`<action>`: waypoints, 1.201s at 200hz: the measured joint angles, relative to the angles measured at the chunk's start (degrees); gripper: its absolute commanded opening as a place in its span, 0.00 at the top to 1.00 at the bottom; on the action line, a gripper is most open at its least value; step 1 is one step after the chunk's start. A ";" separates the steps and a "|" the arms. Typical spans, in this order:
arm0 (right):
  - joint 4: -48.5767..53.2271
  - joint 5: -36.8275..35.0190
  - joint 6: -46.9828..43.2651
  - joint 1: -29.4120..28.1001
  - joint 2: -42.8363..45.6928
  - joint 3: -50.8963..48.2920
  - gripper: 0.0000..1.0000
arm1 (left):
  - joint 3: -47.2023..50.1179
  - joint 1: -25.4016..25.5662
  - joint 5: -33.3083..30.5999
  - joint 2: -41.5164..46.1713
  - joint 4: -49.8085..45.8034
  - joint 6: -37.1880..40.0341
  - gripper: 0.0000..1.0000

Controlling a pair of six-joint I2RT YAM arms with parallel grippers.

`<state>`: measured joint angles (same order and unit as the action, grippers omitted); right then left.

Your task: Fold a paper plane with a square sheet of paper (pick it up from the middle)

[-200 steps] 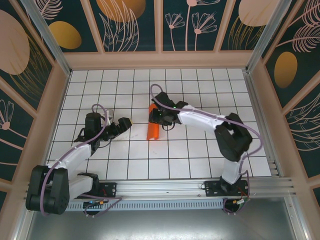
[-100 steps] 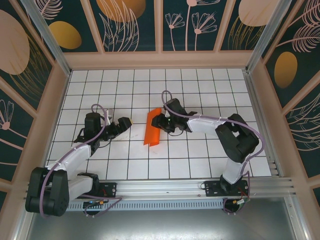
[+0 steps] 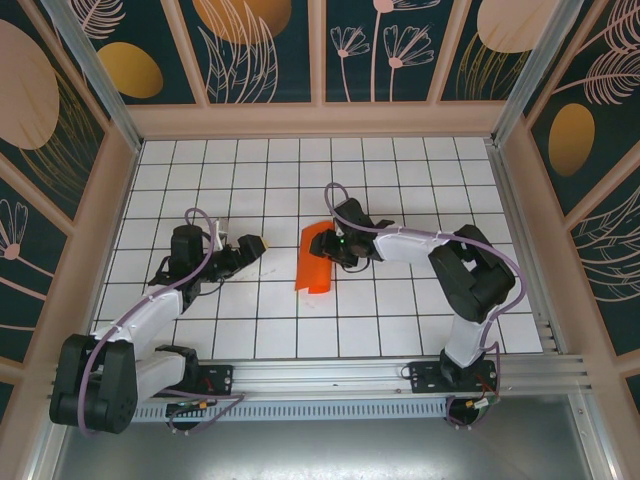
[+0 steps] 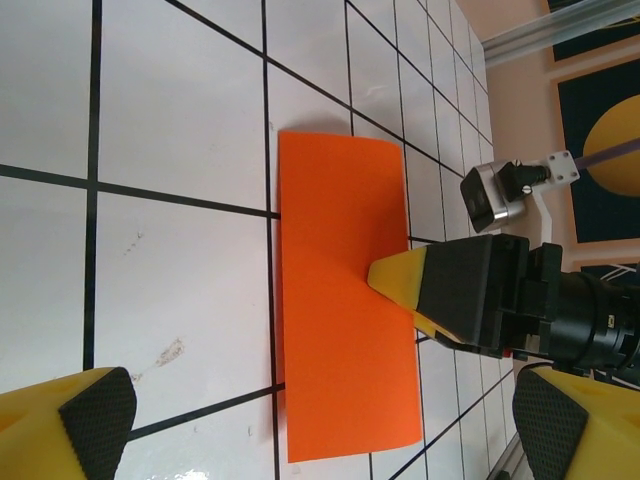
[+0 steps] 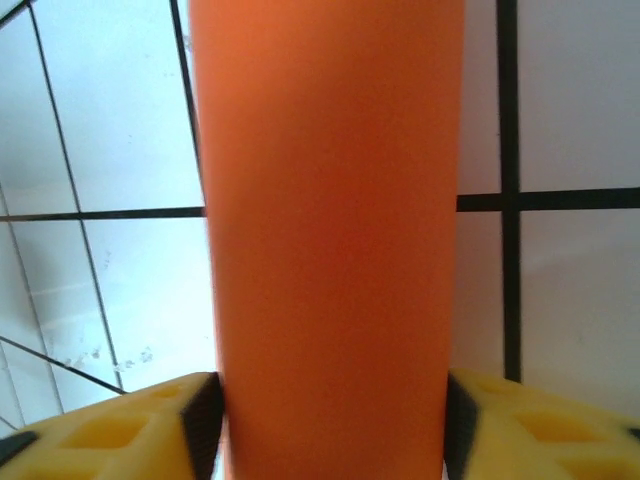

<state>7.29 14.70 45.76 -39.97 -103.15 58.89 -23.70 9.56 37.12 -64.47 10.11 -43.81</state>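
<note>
**One fold in, the plane a long way off**

At centre left of the top view the left gripper [image 3: 243, 250] is raised above the white tiled table [image 3: 400, 180], jaws spread wide and holding nothing. It sits near the paper's left side but apart from it.

Just left of the frame's centre lies the orange paper [image 3: 315, 268], bulging loosely on the tiles. It is a plain rectangle, longer than it is wide, with no pointed end. I judge it to be the square folded once in half, though neither wrist view shows the layers well enough to be sure. No slanted nose folds, centre crease or wings show on it, so most of the folding is left to do.

Against the paper's right edge sits the right gripper [image 3: 325, 245]. The left wrist view shows a yellow fingertip [image 4: 400, 280] lying over that edge. In its own wrist view the pads stand apart with the orange band reaching from one to the other. Whether they press on the paper or merely flank it, I cannot tell.
</note>
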 measured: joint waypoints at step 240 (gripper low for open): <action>14.23 -12.07 -3.48 0.98 0.83 1.57 0.28 | -2.36 3.15 1.25 -3.08 -0.09 0.04 0.01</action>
<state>21.52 2.63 42.28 -38.98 -102.32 60.47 -26.06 12.71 38.37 -67.55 10.02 -43.77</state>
